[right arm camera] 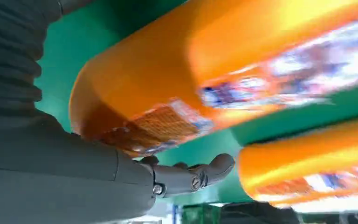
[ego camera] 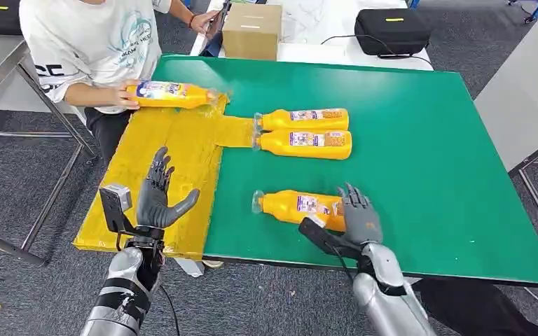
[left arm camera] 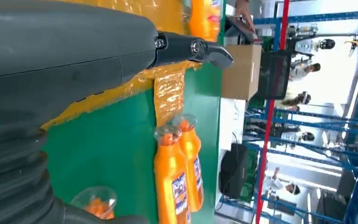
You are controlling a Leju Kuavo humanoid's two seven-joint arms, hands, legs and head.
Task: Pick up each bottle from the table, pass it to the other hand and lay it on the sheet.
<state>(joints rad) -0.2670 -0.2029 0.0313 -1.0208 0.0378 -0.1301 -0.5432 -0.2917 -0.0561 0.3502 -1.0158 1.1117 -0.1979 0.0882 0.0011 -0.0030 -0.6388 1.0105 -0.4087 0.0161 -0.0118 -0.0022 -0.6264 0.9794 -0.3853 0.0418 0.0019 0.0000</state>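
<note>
Landmark: yellow sheet (ego camera: 161, 168), laid over the left part of the green table (ego camera: 406, 140), with a narrow yellow strip running out from it toward the table's middle

Nearest bottle (ego camera: 295, 208): orange, clear cap, lying on its side on the green surface well to the right of the sheet, cap pointing toward the sheet. The right hand (ego camera: 359, 213) rests at its base end, fingers over the bottle's bottom; the right wrist view shows the thumb (right arm camera: 193, 175) beneath the orange body (right arm camera: 168, 84), yet the hand has not closed on it

Pair of bottles (ego camera: 302, 131): two orange bottles lying side by side, touching, just off the end of the sheet's strip, caps toward the sheet; seen also in the left wrist view (left arm camera: 179, 179)

Fourth bottle (ego camera: 170, 94): lying at the far edge of the sheet, held at its base by a person's hand (ego camera: 125, 96); the person, in a white printed shirt (ego camera: 91, 42), sits beyond the sheet's far left corner

Left hand (ego camera: 157, 196): raised above the near part of the sheet, fingers spread wide and upright, holding nothing

Other items beyond the sheet's far side: cardboard box (ego camera: 252, 29); black case (ego camera: 391, 31) on a white surface
</note>
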